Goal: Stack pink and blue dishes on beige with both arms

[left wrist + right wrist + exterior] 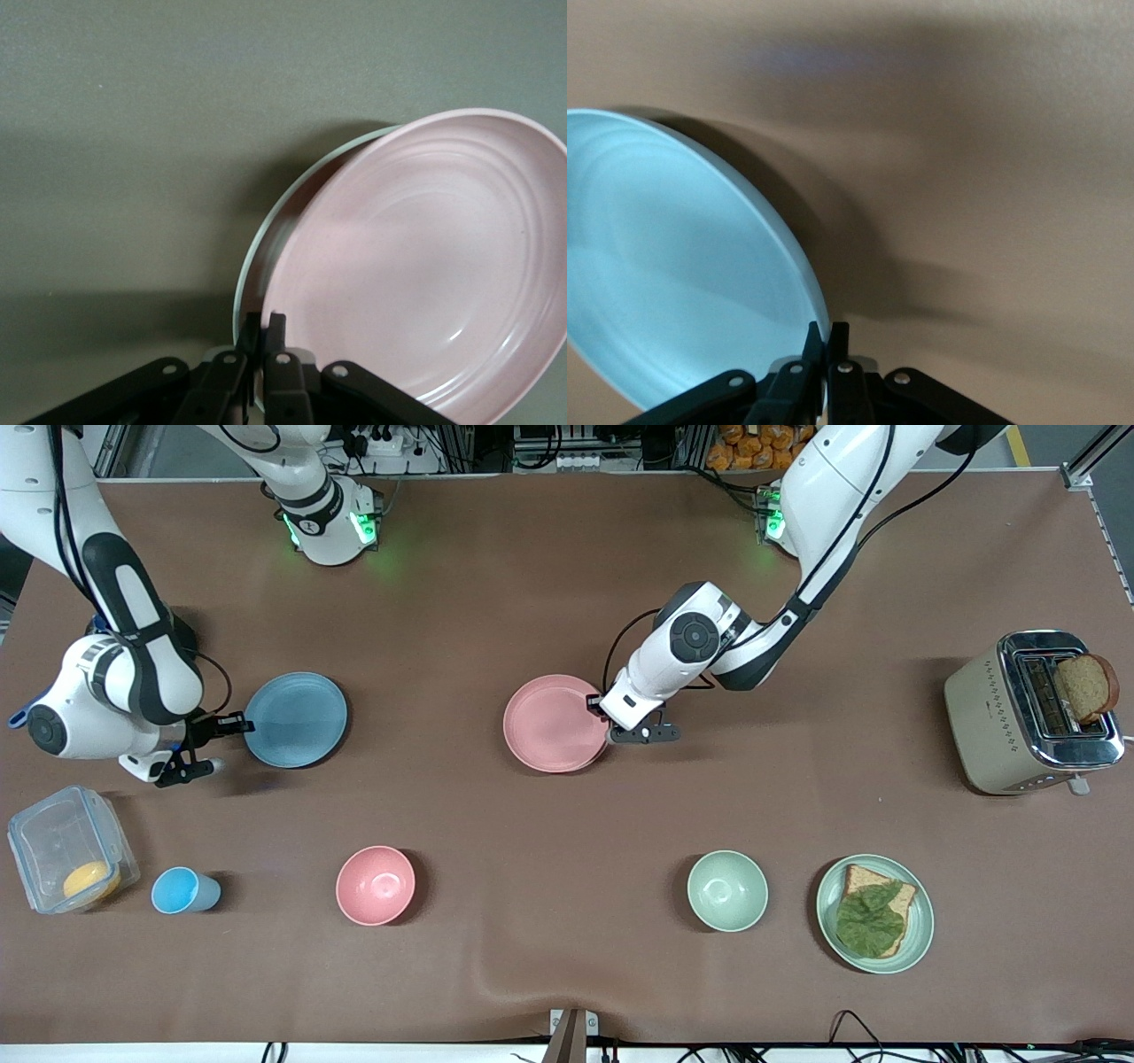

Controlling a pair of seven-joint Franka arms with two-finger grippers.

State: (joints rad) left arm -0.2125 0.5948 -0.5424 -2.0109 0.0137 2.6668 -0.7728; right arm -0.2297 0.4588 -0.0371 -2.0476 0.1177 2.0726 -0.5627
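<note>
In the front view the pale pink plate (554, 724) is at the table's middle. My left gripper (599, 710) is shut on its rim at the edge toward the left arm's end. In the left wrist view the pink plate (425, 266) tilts over a pale cream rim, the beige plate (251, 257), just under it; the left gripper (264, 326) pinches the pink rim. The pink plate hides the beige plate in the front view. The light blue plate (295, 719) is toward the right arm's end, and my right gripper (241, 726) is shut on its rim. In the right wrist view the blue plate (673, 266) tilts above its shadow in my right gripper (826, 335).
Nearer the front camera stand a clear box (66, 859) with something orange, a small blue cup (182, 891), a deep pink bowl (376, 885), a green bowl (727, 890) and a pale green plate (921, 921) with a sandwich. A toaster (992, 726) holding bread is at the left arm's end.
</note>
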